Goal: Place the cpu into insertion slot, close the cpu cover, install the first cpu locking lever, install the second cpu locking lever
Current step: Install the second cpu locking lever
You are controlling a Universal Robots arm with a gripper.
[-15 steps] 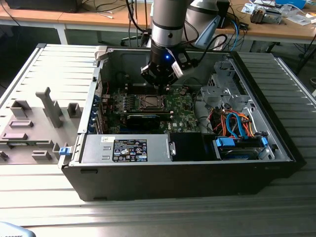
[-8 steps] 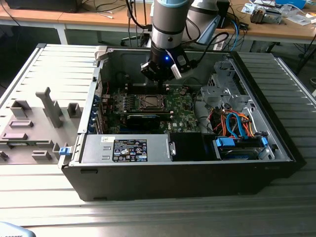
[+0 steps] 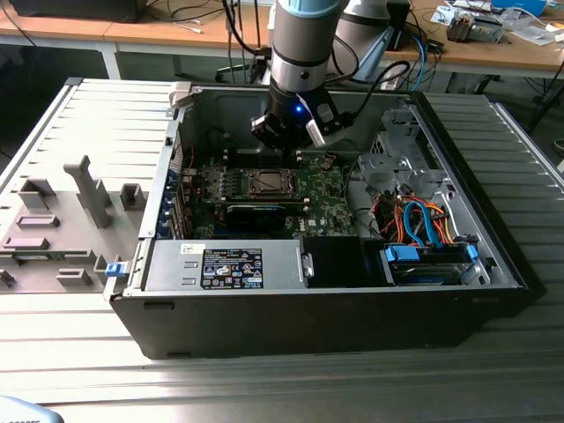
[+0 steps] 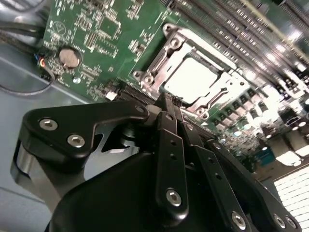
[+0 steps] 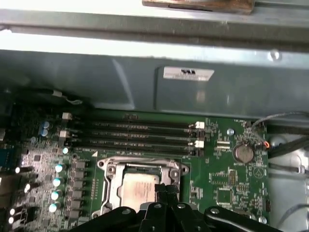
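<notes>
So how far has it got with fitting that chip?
Done, it seems: the cpu lies in the insertion slot, and the cpu cover looks lowered around it. In hand: the gripper, fingers together and empty, hangs just above the socket's edge. Left: I cannot tell whether either locking lever is latched.

No print is legible, even on the power-supply label [image 3: 232, 268].
</notes>
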